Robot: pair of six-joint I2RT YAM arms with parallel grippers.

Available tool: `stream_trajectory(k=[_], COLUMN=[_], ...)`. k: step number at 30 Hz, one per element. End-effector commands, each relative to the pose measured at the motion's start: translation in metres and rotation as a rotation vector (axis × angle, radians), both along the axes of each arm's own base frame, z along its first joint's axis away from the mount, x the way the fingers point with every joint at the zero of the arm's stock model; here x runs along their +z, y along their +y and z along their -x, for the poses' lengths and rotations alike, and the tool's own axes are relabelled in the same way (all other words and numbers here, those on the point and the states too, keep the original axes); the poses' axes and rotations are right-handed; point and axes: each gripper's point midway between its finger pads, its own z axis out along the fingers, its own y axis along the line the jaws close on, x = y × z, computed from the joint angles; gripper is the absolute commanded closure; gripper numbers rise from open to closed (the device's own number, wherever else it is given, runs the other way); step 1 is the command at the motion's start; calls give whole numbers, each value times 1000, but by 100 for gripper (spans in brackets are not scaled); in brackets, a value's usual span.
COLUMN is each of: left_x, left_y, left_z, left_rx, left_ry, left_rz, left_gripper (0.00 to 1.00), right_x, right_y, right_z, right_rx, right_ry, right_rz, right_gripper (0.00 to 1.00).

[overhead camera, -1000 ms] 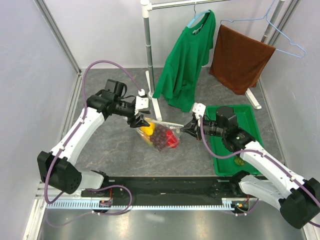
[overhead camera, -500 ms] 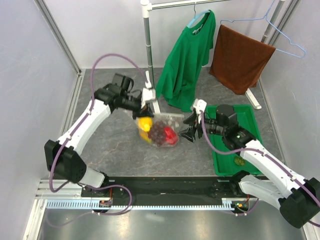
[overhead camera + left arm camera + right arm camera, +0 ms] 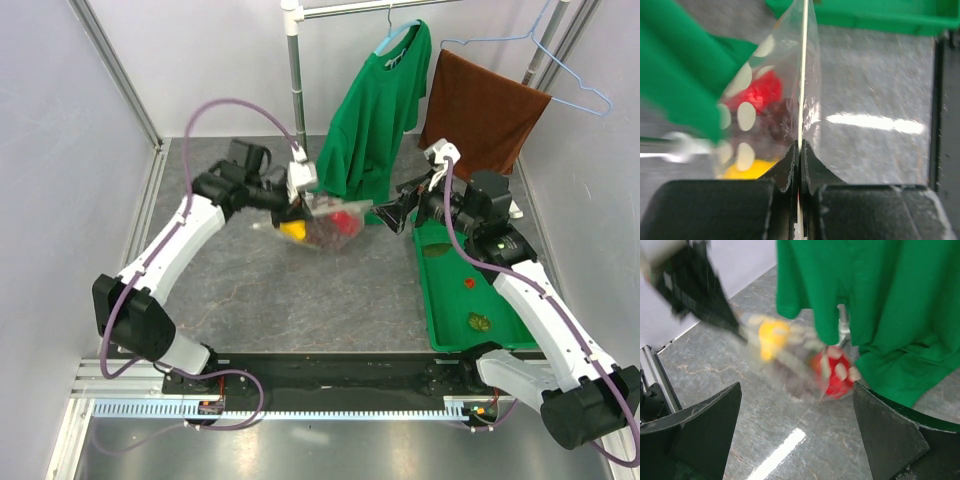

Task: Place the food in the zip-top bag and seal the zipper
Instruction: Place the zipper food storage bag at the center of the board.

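Note:
The zip-top bag (image 3: 325,222), clear with white dots, hangs off the table from my left gripper (image 3: 295,207), which is shut on its edge. Inside it lies the food: a yellow fruit (image 3: 293,230), a red piece (image 3: 342,219) and dark grapes (image 3: 320,233). In the left wrist view the jaws (image 3: 800,150) pinch the bag's rim, and the zipper (image 3: 803,75) runs away from them as a thin pale strip, seen edge-on. My right gripper (image 3: 395,213) stands wide open just right of the bag, not touching it. Its view shows the blurred bag (image 3: 800,365) beyond the spread fingers (image 3: 705,425).
A green tray (image 3: 495,225) with a few small bits lies at the right under my right arm. A white rack pole (image 3: 296,90) stands just behind the bag. A green shirt (image 3: 375,110) and a brown towel (image 3: 480,115) hang from the rack.
My right gripper let go of the bag, opened wide and drew back to the right. My left gripper shut on the bag and carried it up and back toward the rack pole.

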Motion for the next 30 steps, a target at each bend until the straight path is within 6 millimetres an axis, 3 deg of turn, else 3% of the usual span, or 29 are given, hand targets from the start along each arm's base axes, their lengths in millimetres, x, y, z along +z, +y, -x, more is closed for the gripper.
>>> stream_trajectory(k=[1,2,4,14,20,22,25,27,29,30], left_x=[-49,-75,-98,-135,-171,-178,-179,-164,-135,-108], left_y=[-11,-14,-11,-38,-43,-42,-43,-43,-45,-45], left_z=[55,75,95,155,185,187,186,188,188,191], left_rx=[-64,-93,-89,-143,-208,-201,-193,-207,-236,-255], left_ry=[79,119,161,395,364,365,352,339,301,257], left_rz=[-69,-101,-143,-183,-288,-317,-331,-313,-256,-181], left_gripper=[98,98,98,98,98,91,67,55,46,31], right_x=[3,2,0,-23,-31,-34,-33,-32,-25,-24], right_y=[-8,-10,-12,-14,-18,-18,-19,-21,-23,-26], right_z=[-4,-5,-5,-1,3,6,11,15,18,22], right_rx=[-27,-29,-22,-7,-5,0,9,9,4,-5], right_ry=[38,41,42,69,80,94,105,115,103,106], right_rz=[-14,-12,2,57,94,101,110,116,121,123], right_gripper=[2,2,2,2,2,2,2,2,2,2])
